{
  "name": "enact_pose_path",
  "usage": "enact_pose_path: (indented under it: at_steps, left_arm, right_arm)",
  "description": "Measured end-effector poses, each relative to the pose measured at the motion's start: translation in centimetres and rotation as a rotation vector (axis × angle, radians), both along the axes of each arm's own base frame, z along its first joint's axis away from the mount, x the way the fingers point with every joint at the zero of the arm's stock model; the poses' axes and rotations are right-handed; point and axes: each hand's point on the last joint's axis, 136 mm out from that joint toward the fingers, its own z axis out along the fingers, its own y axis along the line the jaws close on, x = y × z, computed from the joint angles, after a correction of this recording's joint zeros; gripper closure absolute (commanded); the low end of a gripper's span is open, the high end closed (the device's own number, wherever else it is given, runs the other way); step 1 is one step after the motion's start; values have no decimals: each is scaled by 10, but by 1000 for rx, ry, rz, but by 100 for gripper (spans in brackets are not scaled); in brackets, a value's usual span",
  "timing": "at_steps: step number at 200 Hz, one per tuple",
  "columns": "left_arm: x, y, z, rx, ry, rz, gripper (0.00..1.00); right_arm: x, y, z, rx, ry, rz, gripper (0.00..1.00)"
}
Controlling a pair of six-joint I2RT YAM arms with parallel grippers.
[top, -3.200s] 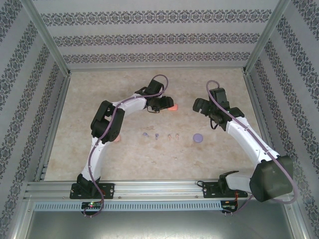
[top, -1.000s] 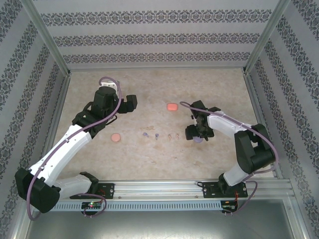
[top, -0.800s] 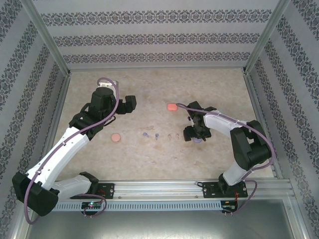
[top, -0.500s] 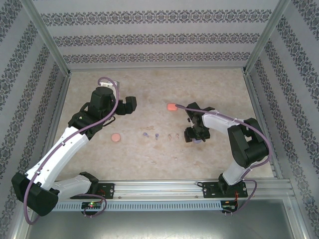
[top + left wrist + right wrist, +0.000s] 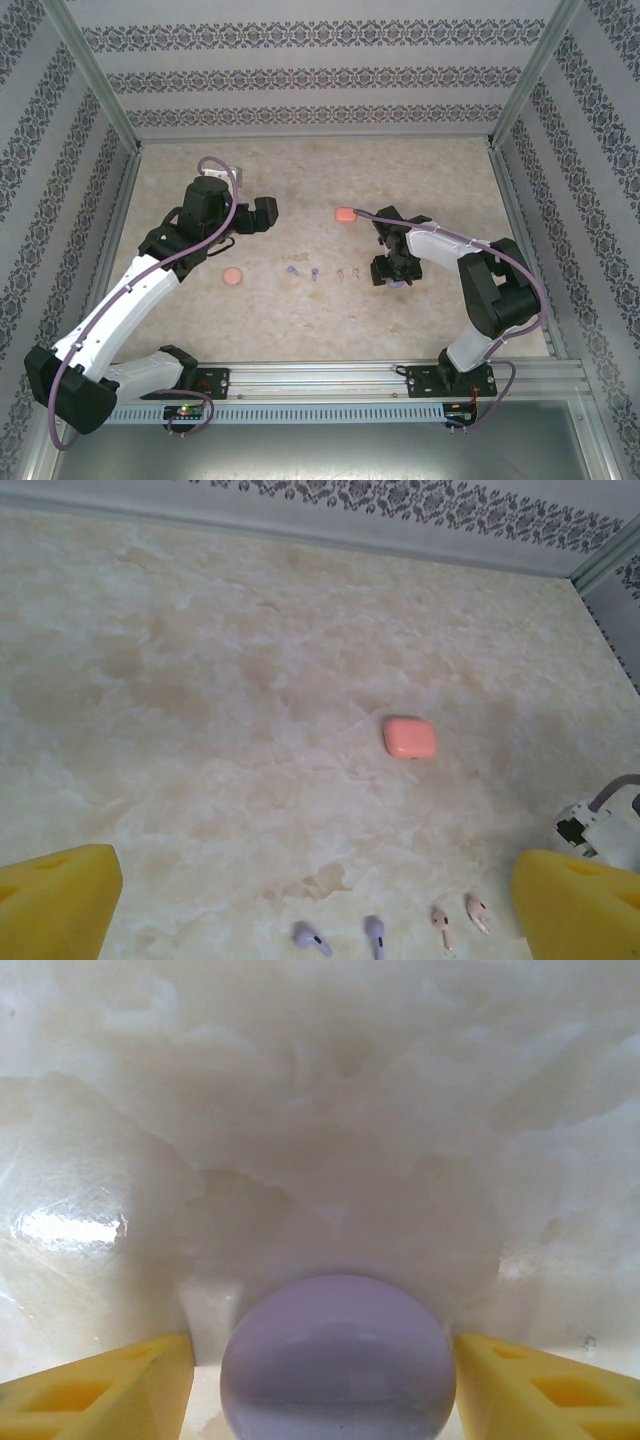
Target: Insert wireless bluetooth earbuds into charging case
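Note:
A round purple charging case [image 5: 338, 1360] lies on the table between the yellow pads [image 5: 100, 1385] of my right gripper [image 5: 392, 270], which sit against its left and right sides. The same case [image 5: 398, 281] peeks out under the gripper in the top view. Left of it lie the earbuds in a row: two purple ones [image 5: 291, 270] [image 5: 308, 939] and two pinkish ones [image 5: 341, 273] [image 5: 440, 927]. My left gripper [image 5: 262, 212] [image 5: 315, 905] hangs open and empty above the table, back left of the row.
A salmon-pink rectangular case [image 5: 345, 214] [image 5: 409, 737] lies shut behind the earbuds. A round orange case [image 5: 232, 275] rests left of the row, in the open to the right of my left arm. Patterned walls and metal rails [image 5: 110, 115] bound the marbled table.
My right gripper came from the back down round the purple case and its jaws narrowed onto it. My left gripper withdrew left from the salmon-pink case and rose, opening wide.

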Motion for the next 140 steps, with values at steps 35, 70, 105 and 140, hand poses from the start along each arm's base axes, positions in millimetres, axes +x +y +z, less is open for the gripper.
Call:
enact_pose_path:
  at_steps: [35,70,105,140]
  left_arm:
    - [-3,-1,-13,-5,32,0,0]
    - [-8,2,-27,5,59,1,0]
    - [-16,6,-24,-34,45,24,0]
    - [-18,13,-32,-65,66,89,0]
  right_arm:
    - [0,0,0,0,2,-6,37]
    - [0,1,-2,2,12,-12,44]
    - [0,3,-1,10,18,-27,53]
    - [-1,4,-1,17,18,-50,56]
